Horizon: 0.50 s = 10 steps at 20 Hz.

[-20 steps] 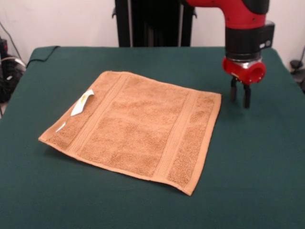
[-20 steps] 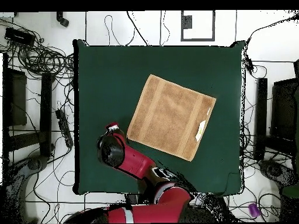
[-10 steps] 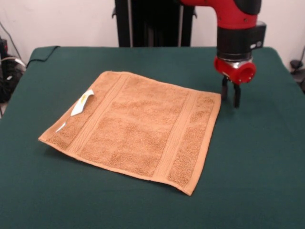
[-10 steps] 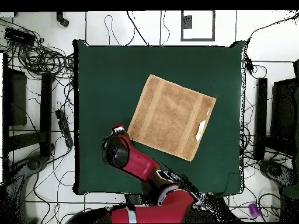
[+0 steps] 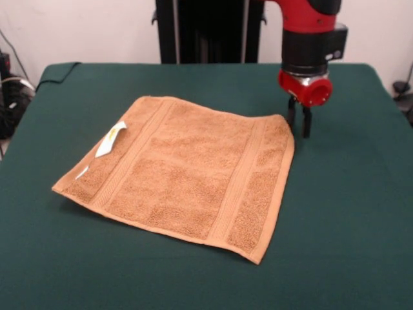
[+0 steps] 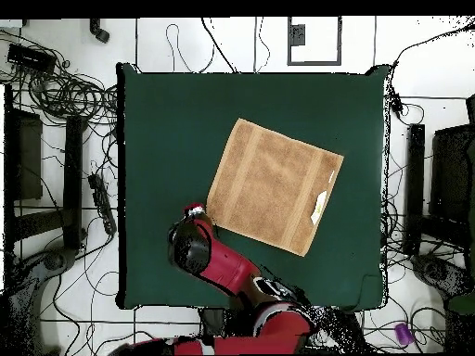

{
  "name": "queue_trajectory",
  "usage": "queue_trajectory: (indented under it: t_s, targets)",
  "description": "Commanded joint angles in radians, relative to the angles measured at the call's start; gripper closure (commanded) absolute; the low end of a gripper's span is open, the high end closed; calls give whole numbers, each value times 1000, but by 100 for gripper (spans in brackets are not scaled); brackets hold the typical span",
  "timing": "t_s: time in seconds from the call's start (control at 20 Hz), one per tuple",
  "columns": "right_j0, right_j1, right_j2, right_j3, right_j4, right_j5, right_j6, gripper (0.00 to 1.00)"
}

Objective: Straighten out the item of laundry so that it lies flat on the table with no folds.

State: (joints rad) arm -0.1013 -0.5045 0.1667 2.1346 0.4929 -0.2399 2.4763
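The towel point(image 5: 184, 168) lies spread near the middle of the table point(image 5: 348, 245), its near corner flat, the white label point(image 5: 111, 139) on its left band. At the far right corner things differ from a moment ago: my gripper point(image 5: 298, 123) has slid in from the bare cloth and now stands just at that corner, which has lifted and drawn inward a little. My fingers point(image 5: 306, 123) stand wide apart, fully open, and they do not pinch the terry. I judge the towel almost flat, so this nudge risks a new fold. From overhead my gripper shows at the towel's corner; the front camera shows it too.
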Motion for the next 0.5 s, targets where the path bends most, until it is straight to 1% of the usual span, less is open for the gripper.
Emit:
queue_trajectory:
  t_s: [0.05, 0.3, 0.5]
  targets:
    - [67, -105, -11, 91, 96, 182, 215, 0]
    - [118, -182, -15, 104, 130, 266, 246, 0]
    - [109, -179, 19, 109, 128, 247, 266, 0]
